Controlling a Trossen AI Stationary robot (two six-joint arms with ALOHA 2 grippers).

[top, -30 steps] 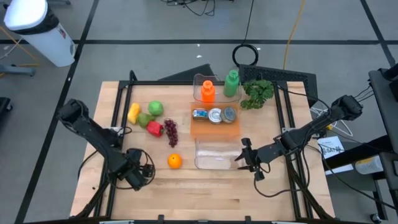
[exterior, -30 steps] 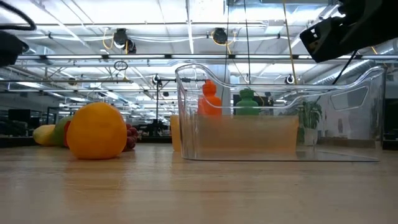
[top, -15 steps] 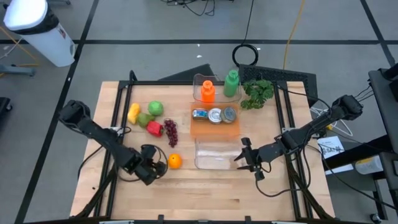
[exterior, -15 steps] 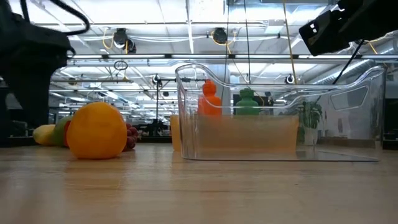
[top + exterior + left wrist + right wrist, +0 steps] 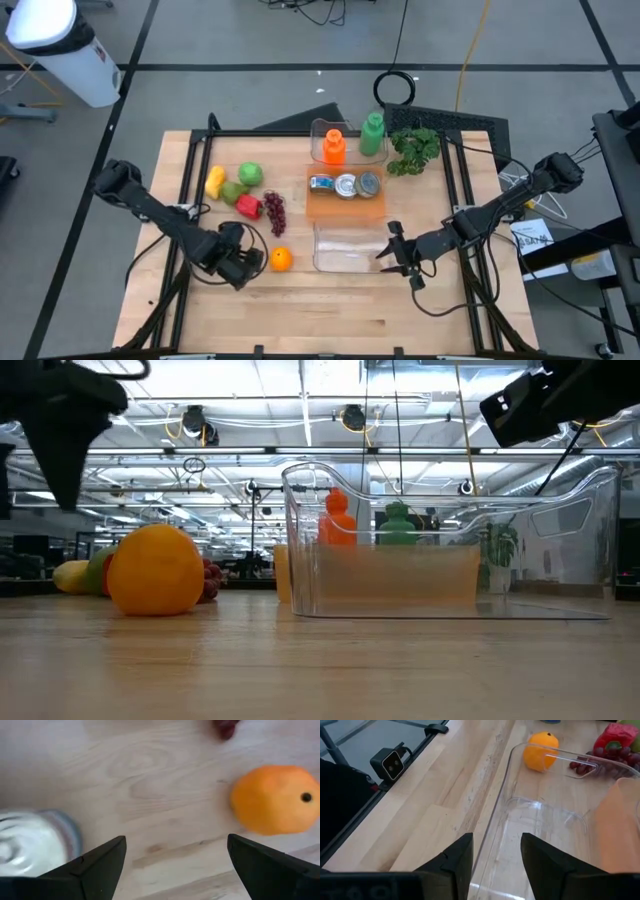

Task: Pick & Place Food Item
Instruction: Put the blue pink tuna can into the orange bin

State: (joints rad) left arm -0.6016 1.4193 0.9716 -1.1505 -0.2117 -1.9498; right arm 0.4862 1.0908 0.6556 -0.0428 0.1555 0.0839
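Spread wide, the fingers (image 5: 100,862) of my left gripper (image 5: 246,262) hang above bare wood with one orange (image 5: 281,259) just beside them, not between them. My right gripper (image 5: 393,250) waits at the edge of one clear empty bin (image 5: 345,246), fingers (image 5: 457,857) parted over its rim. Past the orange lie one bunch of dark grapes (image 5: 274,212), one red pepper (image 5: 248,206), two green fruits (image 5: 250,174) and one yellow one (image 5: 215,181). Farther back, three tins (image 5: 345,184) sit in an orange tray (image 5: 345,206), then one orange bottle (image 5: 333,147), one green bottle (image 5: 373,133) and one leafy plant (image 5: 414,149).
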